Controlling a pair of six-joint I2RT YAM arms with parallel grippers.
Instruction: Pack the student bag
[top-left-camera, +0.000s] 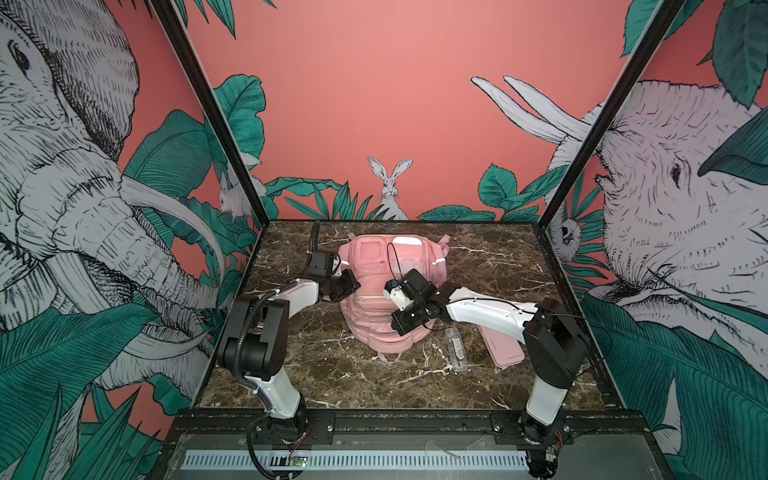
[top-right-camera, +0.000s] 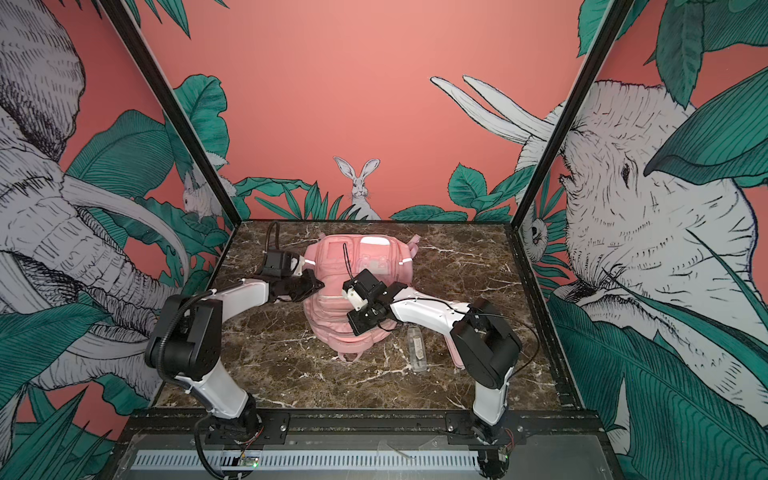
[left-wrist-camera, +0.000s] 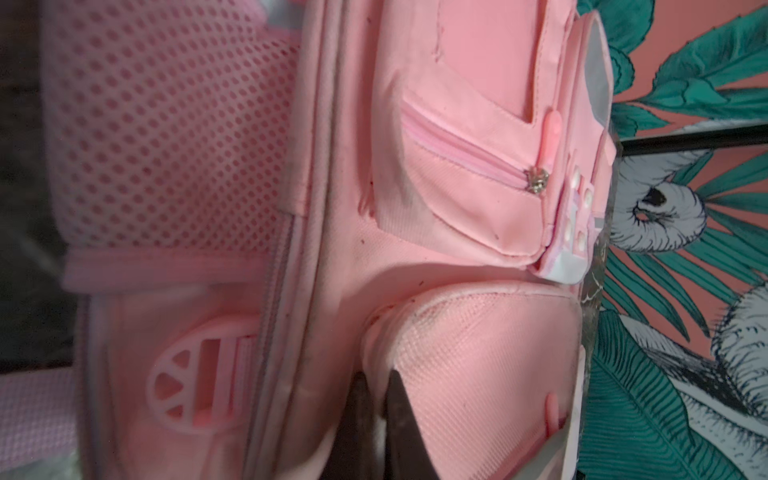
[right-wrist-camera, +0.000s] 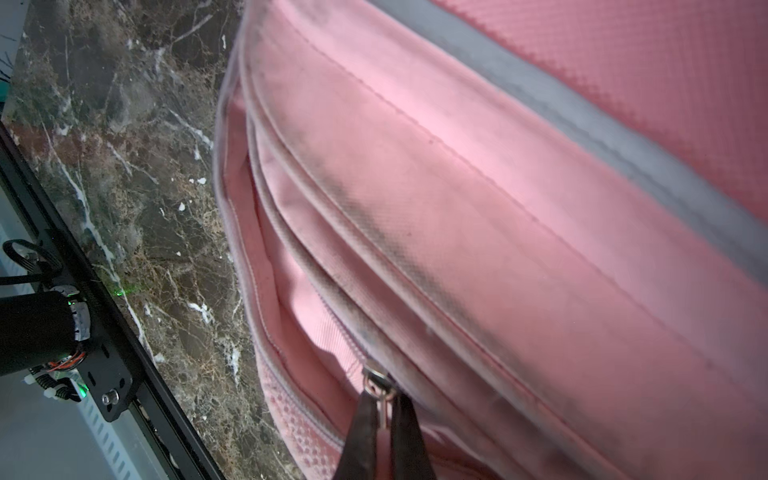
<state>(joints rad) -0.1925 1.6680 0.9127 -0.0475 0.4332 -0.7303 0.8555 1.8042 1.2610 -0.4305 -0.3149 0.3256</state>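
Between the jaws of the right gripper (right-wrist-camera: 384, 397), the zipper pull (right-wrist-camera: 376, 383) of the student bag (right-wrist-camera: 457, 208) is pinched; the left gripper (left-wrist-camera: 376, 374) clamps pocket fabric.

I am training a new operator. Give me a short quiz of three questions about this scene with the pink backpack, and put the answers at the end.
1. True or false: the right gripper is shut on the zipper pull of the backpack.
2. Where does the flat pencil case lie? A) inside the backpack; B) on the table, to the right of the backpack in both top views; C) on top of the backpack.
3. Fill in the missing word: the left gripper pinches the backpack's pink ____.

Key: 1 true; 2 B; 3 fabric.
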